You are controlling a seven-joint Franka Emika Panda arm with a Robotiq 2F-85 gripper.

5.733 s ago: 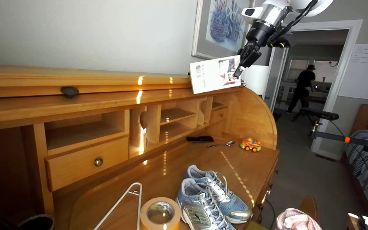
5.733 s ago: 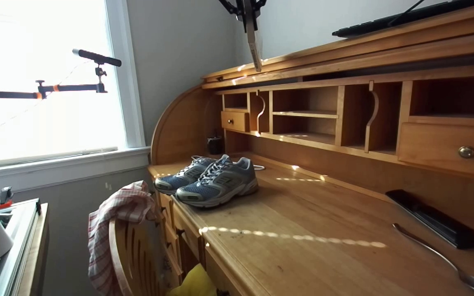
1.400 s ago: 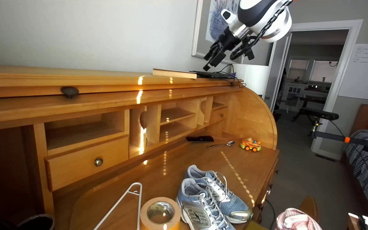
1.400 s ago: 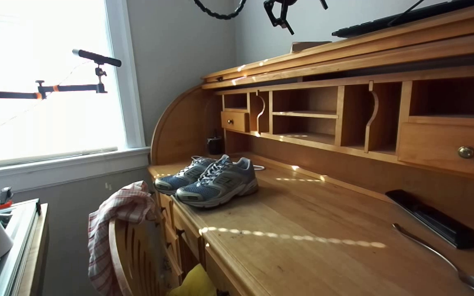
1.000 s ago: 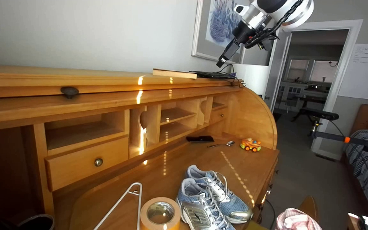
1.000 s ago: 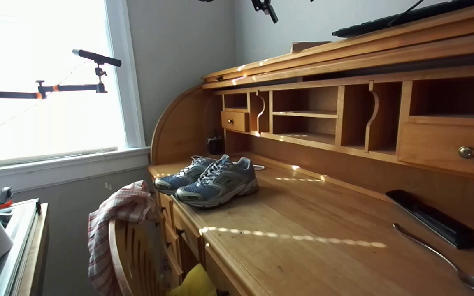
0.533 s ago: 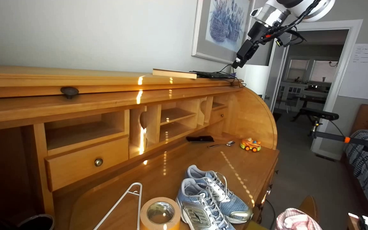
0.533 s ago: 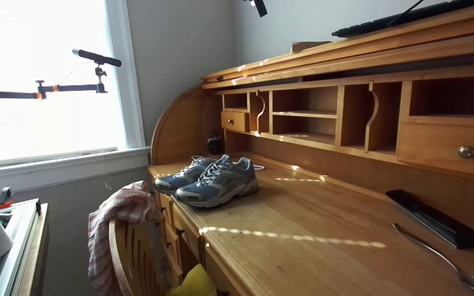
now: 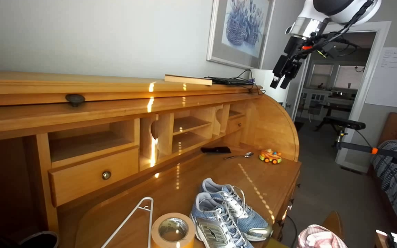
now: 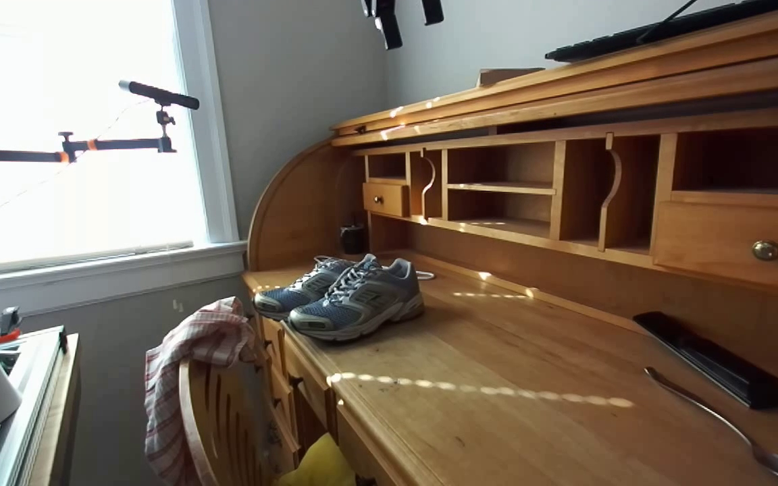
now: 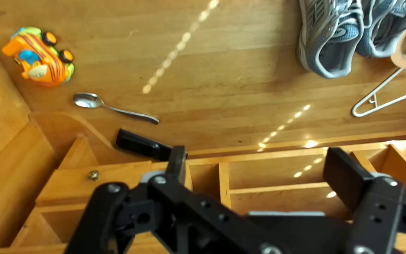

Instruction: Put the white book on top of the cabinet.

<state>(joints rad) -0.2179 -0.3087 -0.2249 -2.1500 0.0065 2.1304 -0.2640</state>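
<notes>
The white book (image 9: 188, 80) lies flat on the top of the honey-brown cabinet (image 9: 115, 85), seen nearly edge-on, so its cover hardly shows. In an exterior view, the book (image 10: 509, 75) appears as a low block near the rear of that top. Clear of it, my gripper (image 9: 278, 85) hangs in the air in front of the cabinet's curved end. Seen from the wrist, the gripper (image 11: 256, 158) is wide open, with only cubbyholes behind the gap between its fingers. The book is out of the wrist view.
A black keyboard (image 9: 231, 81) with a cable sits beside the book. On the desk surface are a toy car (image 11: 41, 58), a spoon (image 11: 118, 109), a black stapler-like object (image 11: 141, 144), shoes (image 9: 226, 213), a tape roll (image 9: 157, 230) and a hanger (image 9: 150, 217).
Several seconds ago the gripper held the book; now the book rests on the cabinet top. Over the last second the open gripper has moved away from it and turned.
</notes>
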